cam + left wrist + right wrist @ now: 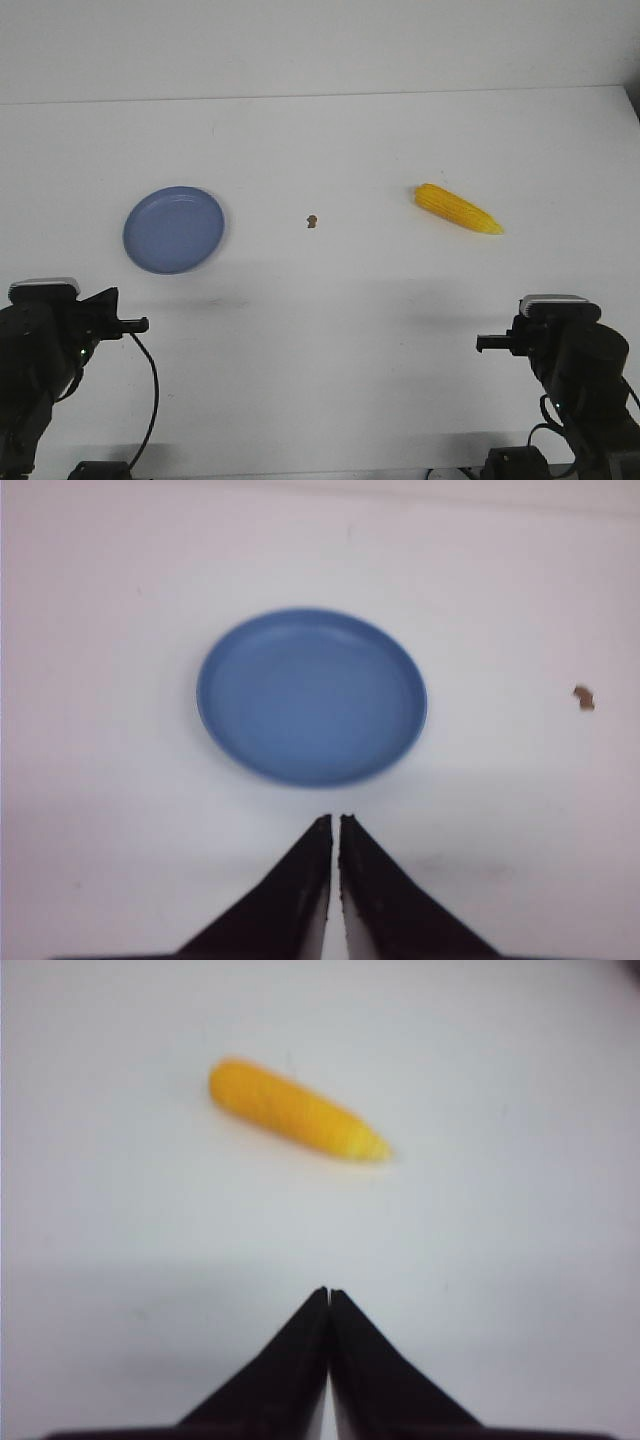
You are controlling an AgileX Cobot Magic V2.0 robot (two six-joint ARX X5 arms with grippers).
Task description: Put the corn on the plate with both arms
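the right gripper [328, 1295], its jaws pressed together like the left gripper's [334, 822], should spread wide and pinch the bumpy, tapered yellow corn cob [458, 208] mid-length, square across its slanted axis.

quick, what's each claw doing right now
Left claw: closed, holding nothing.
Right claw: closed, holding nothing.

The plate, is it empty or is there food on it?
Empty. The plate shows only bare blue, and the corn lies on the table, far off to the right.
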